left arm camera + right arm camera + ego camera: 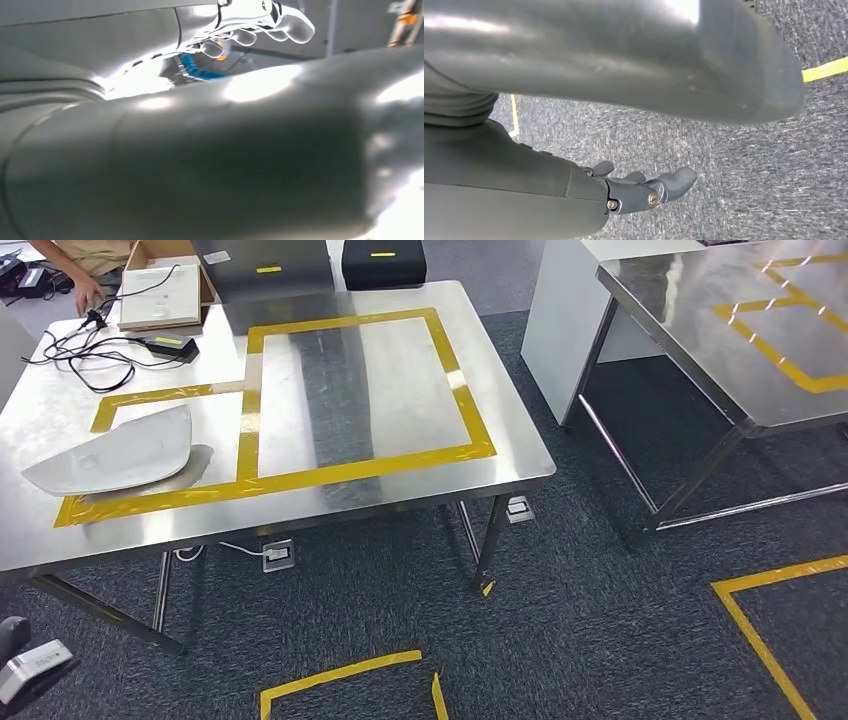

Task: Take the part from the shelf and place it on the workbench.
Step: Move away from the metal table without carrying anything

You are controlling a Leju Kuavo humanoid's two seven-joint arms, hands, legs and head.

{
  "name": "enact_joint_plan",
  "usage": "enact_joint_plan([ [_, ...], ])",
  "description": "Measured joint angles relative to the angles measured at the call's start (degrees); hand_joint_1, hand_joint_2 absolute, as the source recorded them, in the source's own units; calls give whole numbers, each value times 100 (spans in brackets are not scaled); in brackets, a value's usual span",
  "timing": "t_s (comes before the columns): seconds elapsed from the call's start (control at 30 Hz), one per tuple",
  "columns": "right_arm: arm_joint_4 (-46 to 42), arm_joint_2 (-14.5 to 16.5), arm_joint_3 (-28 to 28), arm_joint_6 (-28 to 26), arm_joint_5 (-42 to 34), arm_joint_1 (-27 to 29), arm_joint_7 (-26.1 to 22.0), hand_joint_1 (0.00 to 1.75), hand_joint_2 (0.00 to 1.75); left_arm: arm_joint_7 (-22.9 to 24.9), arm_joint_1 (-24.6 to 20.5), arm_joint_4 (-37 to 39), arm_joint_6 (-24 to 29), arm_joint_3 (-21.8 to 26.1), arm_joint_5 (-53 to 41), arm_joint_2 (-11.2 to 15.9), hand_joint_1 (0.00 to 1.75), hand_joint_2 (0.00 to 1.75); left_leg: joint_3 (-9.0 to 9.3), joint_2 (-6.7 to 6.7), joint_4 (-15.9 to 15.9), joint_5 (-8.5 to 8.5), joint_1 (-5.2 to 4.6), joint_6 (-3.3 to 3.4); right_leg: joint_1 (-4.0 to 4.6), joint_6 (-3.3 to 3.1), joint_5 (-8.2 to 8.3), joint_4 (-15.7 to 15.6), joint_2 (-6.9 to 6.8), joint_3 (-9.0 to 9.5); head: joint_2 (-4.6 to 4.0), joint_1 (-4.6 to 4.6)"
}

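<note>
Right wrist view: our right hand hangs over grey carpet, thick thumb across the upper frame, darker fingers loosely extended and apart, nothing in them. A strip of yellow floor tape runs just past the thumb tip.

Left wrist view: our left hand is a big blurred grey mass, overexposed. Curled fingers show at the far side, bright and glary. We can't tell whether it's holding anything or how far it's closed. A blue cable-like thing sits behind it, too blurred to identify.

Head view: the arm's silver end is at the lower-left corner, low beside the workbench, well clear of its top.

The part, a white curved shell, lies flat on the workbench's left side, only partly inside the smaller yellow-taped outline, its left end sticking out past the left tape line, its near edge touching or overlapping the front tape line. The larger taped rectangle is just beside it.

Far-left corner of the workbench: black cables, a black adapter brick, a white slab in an open cardboard box. A person's hand touches the cables there. 2 dark cases sit behind the far edge.

A 2nd steel table with yellow tape stands to the right, well apart.
</note>
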Motion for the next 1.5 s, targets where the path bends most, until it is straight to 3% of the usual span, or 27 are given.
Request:
enact_joint_plan([
  [0.07, 0, -4, -32, -15, -8, -8, 0, 0, 0, -5, 233, -55, 0, 140, -55, -304, 0, 0, -23, 7, 5, 75, -10, -67, 29, -80, -65, -259, -3, 128, 0, -1],
  [0.13, 0, -4, -64, -32, -11, -3, -3, 0, 0, 0, 373, -11, 0, 243, -154, -569, 0, 0, -45, -12, 6, 103, 5, -136, 22, -172, 19, -294, -33, 67, 0, 1],
  [0.2, 0, -5, -94, -42, -10, -6, -6, 0, 0, 27, 441, 188, 0, 346, -291, -843, 0, 0, -159, -53, 265, -223, 22, -194, 3, -261, 141, -326, -72, -44, 0, -13],
  [0.27, 0, -6, -116, -54, -10, -11, 3, 0, 0, 76, 453, 539, 0, 478, -523, -1123, 0, 0, -346, -76, 916, -783, 37, -240, 4, -298, 266, -327, -93, -194, 0, -25],
  [0.3, 0, -7, -125, -62, -10, -11, 11, 0, 0, 86, 451, 740, 0, 562, -646, -1255, 0, 0, -407, -77, 1256, -947, 44, -257, 7, -296, 335, -324, -98, -278, 0, -27],
  [0.33, 0, -6, -133, -69, -10, -10, 18, 0, 0, 76, 448, 931, 0, 653, -745, -1381, 0, 0, -403, -78, 1484, -966, 47, -268, 10, -287, 404, -319, -99, -367, 0, -26],
  [0.37, 0, -6, -138, -77, -10, -9, 22, 0, 0, 52, 445, 1092, 0, 737, -806, -1488, 0, 0, -317, -78, 1542, -859, 52, -272, 10, -273, 472, -311, -99, -452, 0, -28],
  [0.43, 0, -5, -142, -84, -10, -11, 25, 0, 0, 20, 425, 1311, 0, 860, -850, -1647, 0, 0, 140, -79, 1096, -562, 64, -266, 6, -229, 597, -280, -99, -610, 0, -27],
  [0.5, 0, -5, -143, -86, -11, -13, 25, 0, 0, 47, 371, 1465, -5, 933, -833, -1745, 0, 0, 721, -93, 306, -594, 49, -218, 15, -161, 698, -233, -100, -719, 0, -25],
  [0.53, 0, -5, -146, -89, -14, -15, 28, 0, 0, 104, 324, 1598, -19, 958, -767, -1782, 0, 0, 891, -101, 30, -672, 35, -174, 21, -123, 748, -221, -102, -743, 0, -24],
  [0.63, 0, -6, -175, -100, -36, -13, 69, 0, 0, 349, 0, 2673, -67, 1045, -192, -1780, 0, 0, 869, -99, -132, -642, -10, 10, -14, -5, 848, -234, -107, -782, 0, -31],
  [0.7, 0, -3, -193, -101, -39, -11, 98, 0, 0, 559, -333, 3972, -158, 1173, 302, -1683, 0, 0, 731, -77, -144, -500, -6, 118, -40, 57, 519, 6, -92, -906, 0, -26],
  [0.77, 0, 3, -196, -97, -17, -17, 98, 0, 0, 1112, -546, 5260, -441, 1324, 541, -1556, 0, 0, 553, -49, -138, -359, -3, 161, -41, 86, -97, 645, -76, -1088, 0, -9],
  [0.8, 0, 1, -196, -93, 3, -17, 93, 0, 0, 1619, -567, 5818, -677, 1389, 567, -1500, 0, 0, 470, -26, -128, -294, -8, 162, -39, 96, -299, 1011, -72, -1150, 0, -6],
  [0.83, 0, -4, -196, -87, 20, -17, 88, 0, 0, 2223, -548, 6299, -944, 1441, 552, -1455, 0, 0, 383, 0, -110, -233, -12, 158, -37, 100, -356, 1288, -70, -1153, 0, -6],
  [0.87, 0, -11, -197, -82, 27, -13, 86, 0, 0, 2851, -510, 6703, -1200, 1474, 511, -1418, 0, 0, 296, 24, -81, -177, -15, 152, -34, 96, -276, 1404, -69, -1076, 0, -6],
  [0.93, 0, -24, -210, -80, -7, 1, 86, 0, 0, 3892, -433, 7310, -1529, 1499, 415, -1380, 0, 0, 115, 48, -5, -82, -17, 134, -18, 53, 35, 1027, -62, -616, 0, -5],
  [1.0, -1, -43, -248, -89, -69, 0, 86, 0, 0, 4340, -396, 7666, -1582, 1502, 376, -1396, 0, 0, -13, 37, 54, 7, -15, 100, 19, -32, 21, 186, -43, -3, 0, -6],
  [1.07, -2, -55, -280, -97, -106, -11, 86, 0, 0, 4446, -406, 7879, -1567, 1506, 364, -1409, 0, 0, -50, 15, 50, 106, 1, 36, 55, -86, -119, -305, -38, 268, 0, 0],
  [1.13, -2, -52, -309, -108, -129, -13, 140, 0, 0, 4465, -418, 8110, -1557, 1527, 406, -1393, 0, 0, -61, -5, 10, 191, 14, -45, 52, -133, -27, -379, -52, 227, 0, 12],
  [1.17, -2, -50, -333, -120, -143, -18, 215, 0, 0, 4440, -411, 8226, -1563, 1556, 462, -1387, 0, 0, -89, -23, 36, 129, 18, -80, 41, -175, 47, -397, -59, 181, 0, 16],
  [1.2, -2, -48, -362, -133, -156, -19, 315, 0, 0, 4395, -396, 8322, -1580, 1597, 525, -1383, 0, 0, -136, -44, 143, -45, 20, -109, 23, -216, 129, -418, -65, 119, 0, 10],
  [1.3, -1, -42, -422, -172, -164, 13, 581, 0, 0, 4203, -380, 8504, -1657, 1690, 582, -1378, 0, 0, -301, -83, 962, -896, 35, -172, 9, -257, 346, -420, -94, -133, 0, -4],
  [1.33, -1, -40, -428, -174, -148, 26, 616, 0, 0, 4133, -388, 8551, -1668, 1693, 561, -1377, 0, 0, -302, -83, 1229, -998, 43, -193, 7, -247, 418, -407, -107, -234, 0, -3],
  [1.4, 0, -38, -427, -146, -55, 27, 593, 0, 0, 3917, -407, 8623, -1669, 1693, 495, -1397, 0, 0, -115, -83, 1375, -791, 70, -227, -8, -210, 551, -359, -122, -453, 0, -4],
  [1.43, -1, -38, -421, -121, 18, 19, 547, 0, 0, 3750, -421, 8645, -1665, 1692, 443, -1423, 0, 0, 103, -83, 1197, -620, 89, -242, -21, -178, 611, -321, -125, -560, 0, -4],
  [1.5, -2, -45, -395, -78, 155, -9, 432, 0, 0, 3389, -483, 8668, -1628, 1674, 303, -1509, 0, 0, 658, -103, 508, -620, 100, -250, -35, -93, 713, -227, -128, -729, 0, -2],
])
